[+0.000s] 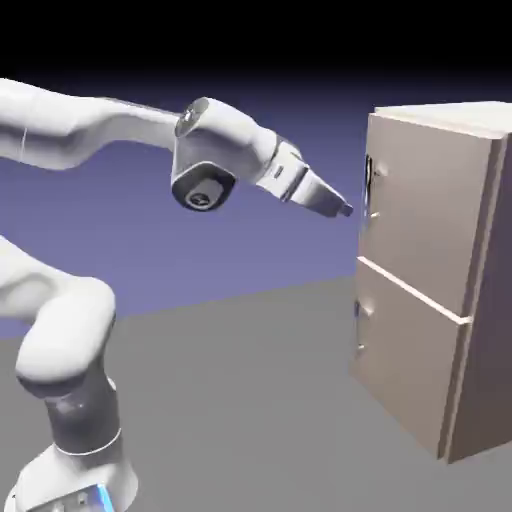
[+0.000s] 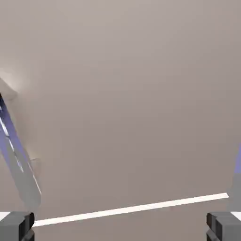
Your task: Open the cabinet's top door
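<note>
Beige-tan, box-shaped and tall, the cabinet [image 1: 440,280] stands on the grey tabletop [image 1: 240,400], its front split by a pale seam [image 2: 132,207] into two stacked doors. The top door [image 1: 420,215], the flat upper panel, carries a small dark vertical handle [image 1: 370,186] at the edge nearest the white robot arm [image 1: 120,125]. The arm's claw [image 1: 341,207] hangs level with that handle, just beside it and not touching, pointing toward the cabinet. Its two grey fingertips [image 2: 16,225] stand wide apart, holding nothing. The handle's long axis runs up and down, lying off to the left in the claw's view.
</note>
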`<act>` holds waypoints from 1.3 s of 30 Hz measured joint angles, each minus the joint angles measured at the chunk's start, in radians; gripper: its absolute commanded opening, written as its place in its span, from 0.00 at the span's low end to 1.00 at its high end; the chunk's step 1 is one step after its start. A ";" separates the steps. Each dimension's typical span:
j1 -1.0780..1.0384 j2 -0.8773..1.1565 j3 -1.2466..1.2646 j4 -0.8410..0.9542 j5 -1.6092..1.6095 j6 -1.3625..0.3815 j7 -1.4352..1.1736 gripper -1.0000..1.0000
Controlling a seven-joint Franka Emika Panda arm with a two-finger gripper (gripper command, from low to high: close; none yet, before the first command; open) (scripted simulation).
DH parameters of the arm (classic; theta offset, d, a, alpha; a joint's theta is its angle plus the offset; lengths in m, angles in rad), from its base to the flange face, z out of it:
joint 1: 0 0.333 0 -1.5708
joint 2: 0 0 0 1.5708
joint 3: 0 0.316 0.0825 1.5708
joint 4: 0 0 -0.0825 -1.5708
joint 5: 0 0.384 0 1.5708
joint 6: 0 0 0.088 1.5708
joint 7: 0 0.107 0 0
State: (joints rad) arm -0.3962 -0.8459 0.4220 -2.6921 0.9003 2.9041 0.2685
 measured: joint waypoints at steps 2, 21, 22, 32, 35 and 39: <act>-0.039 -0.027 0.041 0.011 0.087 -0.013 -0.046 0.50; -0.414 -0.280 0.428 0.120 0.913 -0.135 -0.479 0.50; -0.434 -0.293 0.449 0.125 0.957 -0.141 -0.502 0.50; -0.631 -0.426 0.652 0.182 1.392 -0.205 -0.731 0.50; -0.690 -0.466 0.714 0.199 1.522 -0.225 -0.799 0.50; -0.769 -0.520 0.795 0.222 1.696 -0.250 -0.890 0.50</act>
State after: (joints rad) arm -1.1654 -1.3657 1.2172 -2.4699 2.5967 2.6538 -0.6219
